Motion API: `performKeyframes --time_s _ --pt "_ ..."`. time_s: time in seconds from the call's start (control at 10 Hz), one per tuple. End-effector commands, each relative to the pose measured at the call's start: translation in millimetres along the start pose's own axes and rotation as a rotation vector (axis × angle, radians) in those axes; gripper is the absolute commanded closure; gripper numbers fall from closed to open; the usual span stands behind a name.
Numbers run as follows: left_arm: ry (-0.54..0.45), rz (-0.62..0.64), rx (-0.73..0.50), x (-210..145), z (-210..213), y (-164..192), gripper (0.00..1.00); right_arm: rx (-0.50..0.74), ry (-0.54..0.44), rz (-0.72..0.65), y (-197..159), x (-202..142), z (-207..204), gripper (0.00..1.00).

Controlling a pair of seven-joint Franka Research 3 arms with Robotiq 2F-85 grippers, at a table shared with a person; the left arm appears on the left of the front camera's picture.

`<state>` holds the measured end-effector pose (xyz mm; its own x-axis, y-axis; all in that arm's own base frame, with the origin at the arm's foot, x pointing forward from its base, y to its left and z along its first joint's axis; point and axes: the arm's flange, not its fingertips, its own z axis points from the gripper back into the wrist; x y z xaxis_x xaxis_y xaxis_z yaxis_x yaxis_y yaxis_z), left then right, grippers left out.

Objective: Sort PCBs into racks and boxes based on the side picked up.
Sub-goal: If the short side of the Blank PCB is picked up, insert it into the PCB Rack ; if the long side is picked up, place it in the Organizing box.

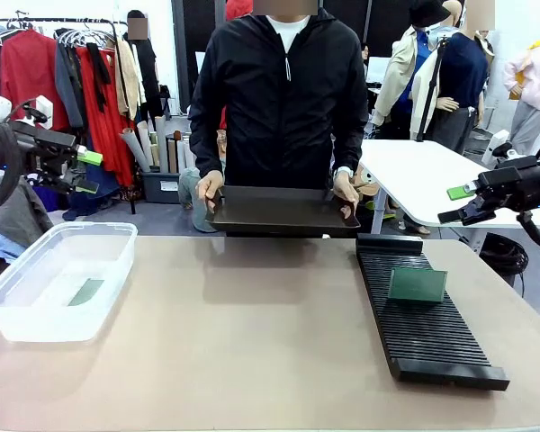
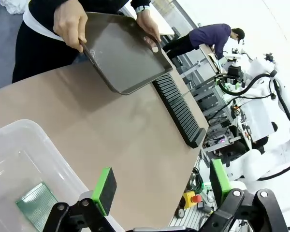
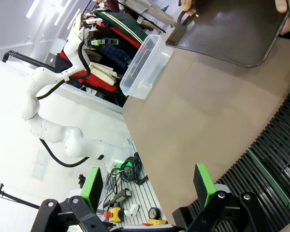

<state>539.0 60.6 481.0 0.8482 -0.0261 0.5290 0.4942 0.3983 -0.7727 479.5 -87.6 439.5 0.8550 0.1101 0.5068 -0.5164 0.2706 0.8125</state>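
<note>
Hovering wide on both sides, the arms are parked clear of the work; the left gripper [image 2: 159, 186] hangs above the near corner of the box [image 1: 36, 310] with its jaws spread full and nothing between them; the right gripper [image 3: 150, 186] sits off over the rack's [image 1: 405, 328] end, just as open, just as empty.

One PCB [image 1: 86, 291] lies flat on the floor of the clear tub, patterned face up from what the left wrist view gives; another PCB [image 1: 417, 284] stands on edge in the slots of the long black rack, leaning back a touch; the person across the table has both hands on a dark tray [image 1: 279, 209], tilted towards the table, and I cannot see any board on it.

Now, how these boards will handle; thin, light, stiff, I'd say, so weight is no worry; the trouble is that a flat one gives the fingers almost no edge to bite on; best bet is a pinch across the two long edges, or on an overhanging edge, with the green pads square on; squeeze softly, since the patterned face looks easy to scuff; the one in the rack offers its top edge freely, and that looks the easiest hold.
</note>
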Motion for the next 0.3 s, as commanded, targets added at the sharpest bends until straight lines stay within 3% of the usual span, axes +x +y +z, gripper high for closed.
performKeyframes --time_s 0.0,0.2 --pt "-0.001 0.022 0.002 0.5 1.5 -0.4 0.00 0.008 0.001 0.002 2.3 0.3 0.2 0.00" --pt "-0.001 0.022 0.002 0.5 1.5 -0.4 0.00 0.008 0.001 0.002 2.3 0.3 0.2 0.00"
